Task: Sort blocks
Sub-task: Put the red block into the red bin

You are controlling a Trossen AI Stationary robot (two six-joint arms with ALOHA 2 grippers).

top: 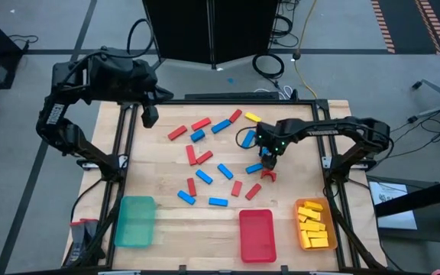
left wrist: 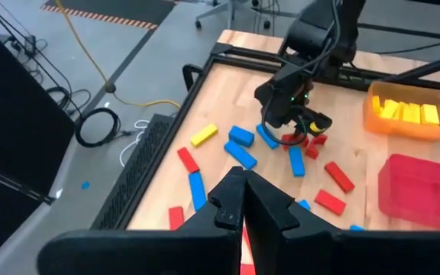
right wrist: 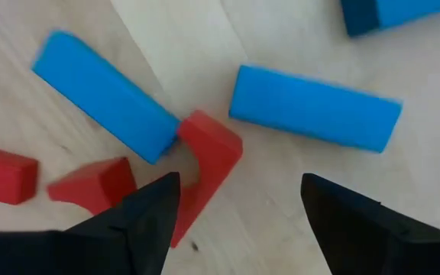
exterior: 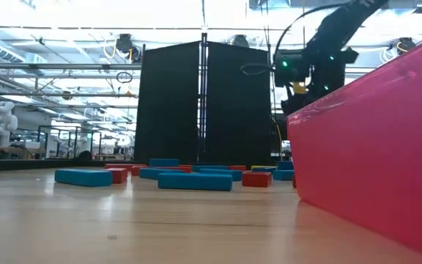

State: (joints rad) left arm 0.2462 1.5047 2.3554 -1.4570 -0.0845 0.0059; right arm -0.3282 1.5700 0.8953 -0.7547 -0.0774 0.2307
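From the left of the pale wooden table (top: 159,164), the left gripper (top: 150,116) waits high over the far left corner, its fingers pressed together on nothing, well apart from the work. Along the near edge stand three plastic trays: a translucent green rectangular tray (top: 136,221) with nothing visible in it, a red rectangular tray (top: 256,234) that also looks bare, and an orange rectangular tray (top: 315,224) already stacked with yellow bars. Across the middle lie the small solid-coloured red and blue blocks (top: 205,177), scattered loosely, with one yellow bar (top: 252,118) left near the far edge. Right of centre, the right gripper (right wrist: 235,202) hangs just above the wood with its dark fingers spread wide, straddling a small red arch-shaped block (right wrist: 208,164). That arch touches the end of a blue rectangular bar (right wrist: 104,95) — and a second blue bar (right wrist: 314,106) lies just beside it, with another red arch (right wrist: 94,186) close on the other side. The risk, as I judge it, is crowding: closing here could catch the touching blue bar or nudge the arch askew, so a blue piece might ride along — or the arch slip free.
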